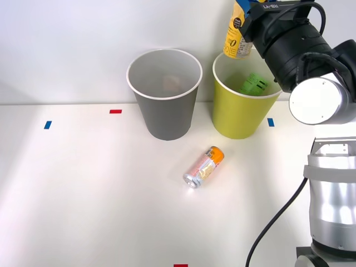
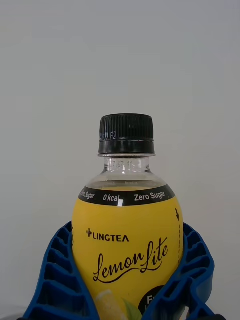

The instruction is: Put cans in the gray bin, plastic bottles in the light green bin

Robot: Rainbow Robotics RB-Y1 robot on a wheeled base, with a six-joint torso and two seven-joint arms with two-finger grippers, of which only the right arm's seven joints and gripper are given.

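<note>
- The right wrist view shows the yellow plastic bottle (image 2: 127, 235) up close: a black ribbed cap, a clear neck, a black band reading "Zero Sugar" and a yellow label with "Lemon Lite" in dark script, against a plain pale wall.
- The front view shows where that bottle (image 1: 237, 38) hangs: above the far rim of the tall round yellow-green plastic bin (image 1: 240, 114), held in the air and partly hidden by the black arm.
- The front view alone gives the table layout: a green-labelled bottle (image 1: 255, 84) lies inside the yellow-green bin, and the tall round gray plastic bin (image 1: 166, 114) stands just to its left, the two close but apart.
- The right gripper (image 2: 128, 280) has its blue ribbed fingers (image 2: 55, 280) closed in on the yellow bottle's body, one on each side of the label, spread only as wide as the bottle.
- The small aluminium can (image 1: 204, 167), pink and white with an orange end and silver top, lies on its side on the white table (image 1: 83, 194) in front of the two bins, apart from both.
- Small red and blue tape marks (image 1: 115, 111) sit on the table around the bins.
</note>
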